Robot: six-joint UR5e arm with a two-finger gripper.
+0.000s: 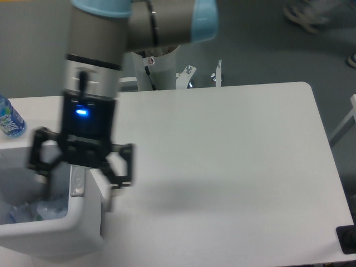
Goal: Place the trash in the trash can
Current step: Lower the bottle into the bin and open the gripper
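Your gripper (81,169) hangs above the right-hand rim of the trash can (83,236), its two black fingers (121,166) spread wide with nothing between them; one finger sits out over the bin's opening, the other out over the white bench (222,167). The image of the gripper is motion-blurred, so the fingertips are soft, but the gap between them is plain. A blue light glows on the gripper body just above the fingers.

Below and to the left of your gripper, inside the trash can, you can see the trash (33,210): a heap of crumpled clear plastic with pale bluish glints lying on the bin's floor. You cannot tell the wrapper from the crushed bottle in that heap. The grey oval tab (77,182) on the bin's rim shows directly under the gripper, between the fingers.

Up and to the left of your gripper, well apart from it, a blue-labelled bottle (8,118) stands upright at the frame's edge, behind the bin.
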